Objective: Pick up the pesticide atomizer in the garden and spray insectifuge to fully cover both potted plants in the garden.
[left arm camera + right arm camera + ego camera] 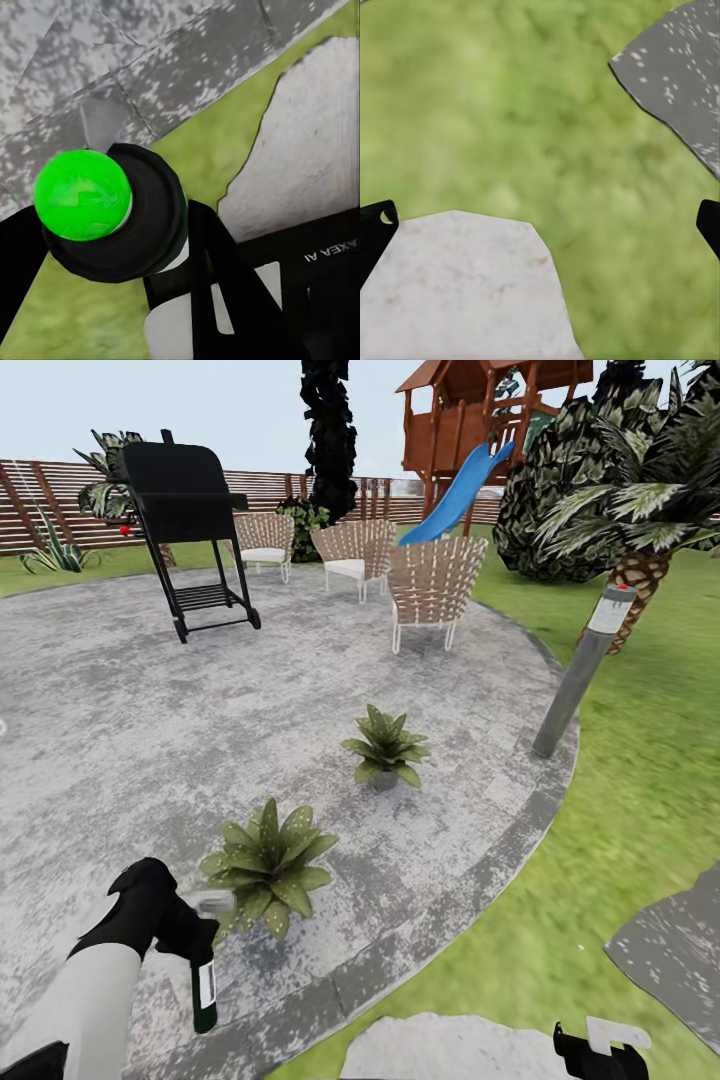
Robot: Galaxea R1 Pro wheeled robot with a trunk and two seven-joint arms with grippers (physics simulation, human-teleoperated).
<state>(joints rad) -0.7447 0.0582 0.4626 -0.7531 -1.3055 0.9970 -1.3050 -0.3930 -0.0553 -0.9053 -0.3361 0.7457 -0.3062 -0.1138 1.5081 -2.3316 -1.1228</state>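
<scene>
A black barbecue grill [190, 520] stands at the far side of the paving beside three woven wicker chairs [432, 585], with a wooden play tower [480, 410] and its blue slide [462, 490] behind, and a grey bollard post [582, 670] leaning near a palm [640, 510].

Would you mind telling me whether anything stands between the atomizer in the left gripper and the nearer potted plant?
Nothing visible does. The left gripper holds the slim dark-green atomizer bottle right beside the nearer olive-leaved potted plant, with bare grey paving around them. The farther potted plant stands apart, beyond it.
</scene>
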